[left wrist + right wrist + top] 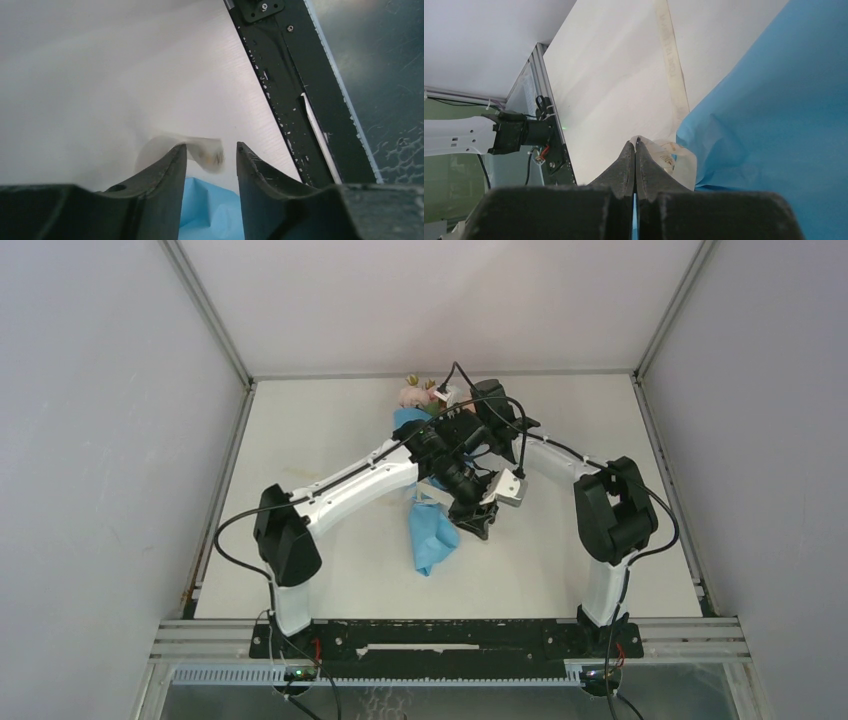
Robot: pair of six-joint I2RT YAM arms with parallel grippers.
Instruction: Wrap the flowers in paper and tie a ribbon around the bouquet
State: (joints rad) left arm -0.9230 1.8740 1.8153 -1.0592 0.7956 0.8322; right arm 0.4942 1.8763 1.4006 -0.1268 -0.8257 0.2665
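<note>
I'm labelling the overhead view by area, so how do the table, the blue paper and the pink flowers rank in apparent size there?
1. table, by far the largest
2. blue paper, partly hidden
3. pink flowers, only a small cluster showing

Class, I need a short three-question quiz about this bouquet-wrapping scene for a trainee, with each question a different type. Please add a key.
1. True or false: the left gripper has its jaws apart.
2. What do the tips of the shut right gripper pinch? A) the ribbon B) a flower stem C) a leaf
3. Fill in: seen from the top, the flowers show at the bouquet's ___ end (near or far), counted from the arm bases.
Key: 1 true; 2 A; 3 far.
</note>
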